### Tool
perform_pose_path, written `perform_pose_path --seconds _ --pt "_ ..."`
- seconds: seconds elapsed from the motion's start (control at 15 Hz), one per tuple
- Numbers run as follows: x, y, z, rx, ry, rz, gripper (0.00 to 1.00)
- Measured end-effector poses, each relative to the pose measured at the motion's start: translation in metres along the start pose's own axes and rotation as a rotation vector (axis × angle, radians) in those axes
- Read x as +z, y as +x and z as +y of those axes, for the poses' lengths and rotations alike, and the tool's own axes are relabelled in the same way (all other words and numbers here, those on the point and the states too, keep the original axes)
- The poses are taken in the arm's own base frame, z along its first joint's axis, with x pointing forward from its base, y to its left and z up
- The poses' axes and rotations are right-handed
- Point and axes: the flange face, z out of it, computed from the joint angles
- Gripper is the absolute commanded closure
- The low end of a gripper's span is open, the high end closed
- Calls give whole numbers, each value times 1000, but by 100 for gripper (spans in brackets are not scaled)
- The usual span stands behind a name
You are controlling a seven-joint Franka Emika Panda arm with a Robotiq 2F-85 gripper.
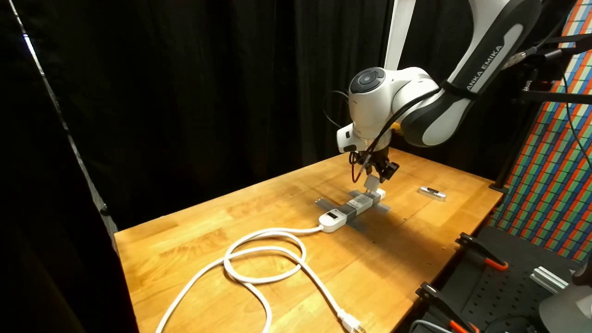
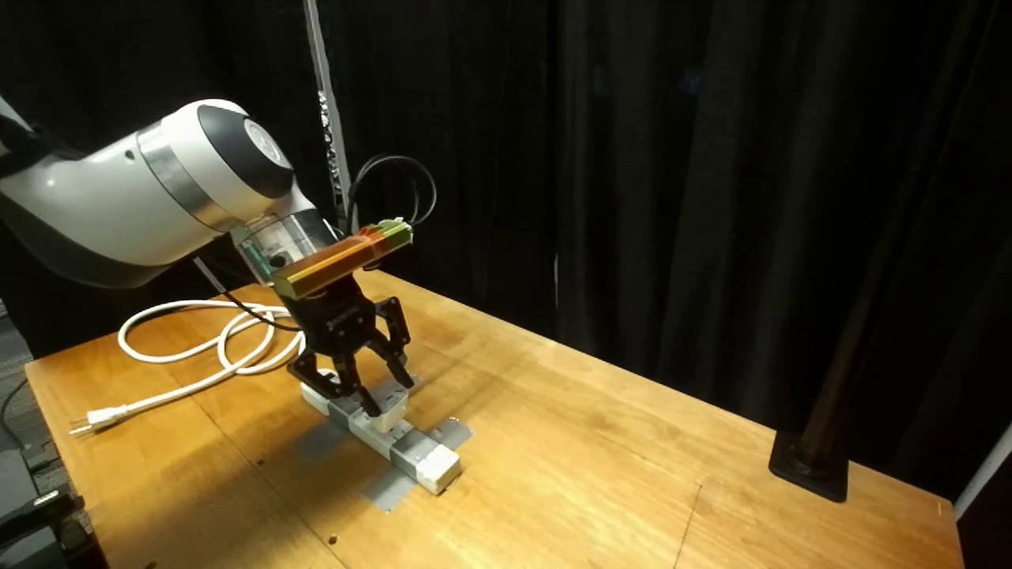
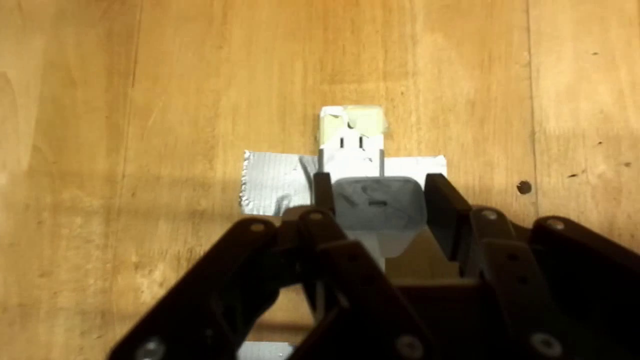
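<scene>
**Pale charger (image 3: 380,211) clamped in the claw (image 3: 378,186) at the power strip (image 1: 364,201)**

Outlets first. Strip lies flat on the wooden counter (image 1: 194,240), strapped down by bands of silver tape (image 3: 277,180). Toward its end, beyond the charger in the wrist view, one outlet (image 3: 351,142) shows two slots, yellowed tape beside it. Charger hides the stretch behind that; whether its prongs are seated cannot be told.

Writing: "ANKA EMIKA" reads in white along the dark panel of the arm (image 1: 485,64), start of the word hidden. Print on the strip and on the claw's body is too small to read.

Claw: angled in from above, fingers (image 3: 447,212) against opposite sides of the charger, which sits between them over the strip. Top face, with a narrow port, looks toward the wrist camera. Charger stands tilted in an exterior view.

Around: white cable (image 2: 174,393) runs from the strip, loops over the counter, ends in a plug (image 1: 350,321) near the edge. Small white bar (image 1: 432,193) with a dark patch, well apart from the strip. Black-and-orange clamps (image 1: 476,250) at the counter's side. Black curtain (image 1: 185,115) behind.
</scene>
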Motion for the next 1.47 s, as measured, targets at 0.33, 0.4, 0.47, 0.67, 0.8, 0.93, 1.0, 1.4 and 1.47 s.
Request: perform_pose_path --seconds 0.33,0.4,0.47,0.67,0.8,0.93,1.0,1.4,1.47 --pt "-6 23 -13 28 50 52 77" --pt "-9 28 -12 37 50 68 77" --pt "-14 31 -10 50 45 86 77" --pt "-37 32 -1 110 6 146 77" --pt "-54 25 7 164 -36 162 77" --pt "-67 17 12 223 -66 163 77" --pt "-72 13 14 250 -76 157 77" --pt "-78 6 16 314 -72 124 52" --pt "-78 6 16 315 -71 124 52"
